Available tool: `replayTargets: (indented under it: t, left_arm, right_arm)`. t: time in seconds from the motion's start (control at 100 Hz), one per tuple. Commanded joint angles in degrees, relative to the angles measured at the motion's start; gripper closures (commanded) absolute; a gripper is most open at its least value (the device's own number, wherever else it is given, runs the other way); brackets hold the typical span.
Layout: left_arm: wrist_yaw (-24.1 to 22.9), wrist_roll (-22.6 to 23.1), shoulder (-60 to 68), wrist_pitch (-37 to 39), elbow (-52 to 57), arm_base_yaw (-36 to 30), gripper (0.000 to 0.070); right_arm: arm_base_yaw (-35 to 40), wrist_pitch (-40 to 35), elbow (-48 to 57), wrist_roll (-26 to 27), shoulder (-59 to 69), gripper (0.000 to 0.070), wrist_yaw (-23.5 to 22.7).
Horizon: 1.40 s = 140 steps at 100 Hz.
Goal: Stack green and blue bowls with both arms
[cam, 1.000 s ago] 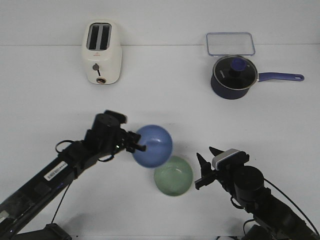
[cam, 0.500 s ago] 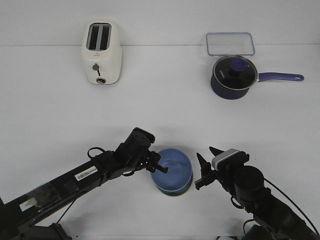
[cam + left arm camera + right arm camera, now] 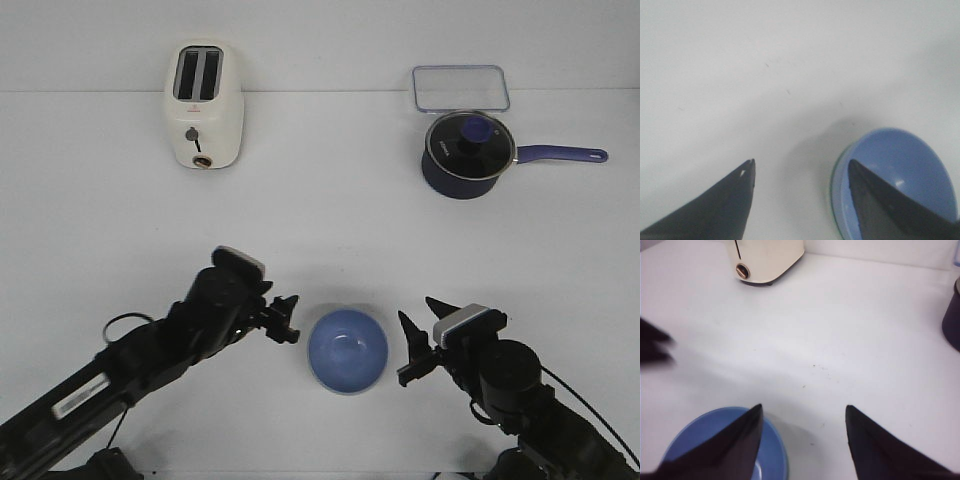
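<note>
The periwinkle blue bowl [image 3: 347, 350] sits nested in the green bowl near the table's front middle. Only a thin green rim [image 3: 832, 187] shows under it in the left wrist view. My left gripper [image 3: 283, 320] is open and empty, just left of the stack and apart from it. My right gripper [image 3: 420, 342] is open and empty, just right of the stack. The blue bowl also shows in the left wrist view [image 3: 900, 165] and the right wrist view [image 3: 715, 432].
A cream toaster [image 3: 203, 105] stands at the back left. A dark blue lidded saucepan [image 3: 468, 152] with its handle pointing right stands at the back right, with a clear lidded container [image 3: 461, 87] behind it.
My left gripper carried the blue bowl down into the green bowl, let go of it, and drew back to the left. The right arm barely moved.
</note>
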Motion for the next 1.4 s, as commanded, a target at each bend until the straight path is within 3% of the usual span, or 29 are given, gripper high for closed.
replayTargets:
  t: [0.0, 0.24, 0.27, 0.3, 0.34, 0.37, 0.71, 1.07, 1.18, 1.24, 1.39]
  left_arm:
    - [-2.12, 1.9, -4.57, 0.31, -1.81, -0.5, 0.0355]
    - [-3.56, -1.2, -22.67, 5.01, -20.11, -0.5, 0.0376]
    - [-3.58, -1.92, -24.0, 5.01, -21.73, -0.5, 0.0429]
    - [-3.58, -2.49, -25.11, 5.03, -23.06, -0.5, 0.053]
    - [-3.58, -2.91, -26.16, 4.96, -24.28, -0.5, 0.07]
    - [-3.58, -3.02, -26.69, 4.98, -24.83, -0.5, 0.0688]
    - [-3.52, -2.54, -28.3, 5.97, -24.92, -0.5, 0.0685]
    - [-3.52, -2.43, -30.05, 13.18, -24.92, -0.5, 0.0685]
    - [-3.54, 0.9, -32.37, 12.35, -24.96, 0.31, 0.0685]
    - [-3.04, 6.86, -34.23, 12.81, -25.51, 2.99, 0.0685]
    - [1.2, 14.67, -41.59, 19.74, -34.25, 16.68, 0.0685]
  right_arm:
    - [0.7, -0.98, 0.28, -0.13, -1.14, 0.0351, 0.04]
    - [1.84, -2.86, -2.38, 0.9, -4.26, 0.0353, -2.43]
    - [2.01, -2.89, -2.64, 0.92, -4.26, 0.0358, -2.73]
    - [2.19, -2.86, -2.78, 0.9, -4.2, 0.0401, -3.1]
    - [2.29, -2.86, -2.84, 0.87, -4.11, 0.056, -3.23]
    - [2.36, -2.86, -2.84, 0.9, -4.09, 0.07, -3.23]
    - [2.49, -2.73, -2.82, 1.22, -3.1, 0.0689, -3.21]
    - [2.49, -2.73, -2.82, 1.22, -3.1, 0.0689, -3.19]
    - [2.49, -2.73, -2.82, 1.22, -3.1, 0.0689, -3.19]
    - [2.49, -2.71, -2.82, 1.22, -3.1, 0.0689, -3.21]
    - [2.49, -2.73, -2.82, 1.22, -3.1, 0.0689, -3.19]
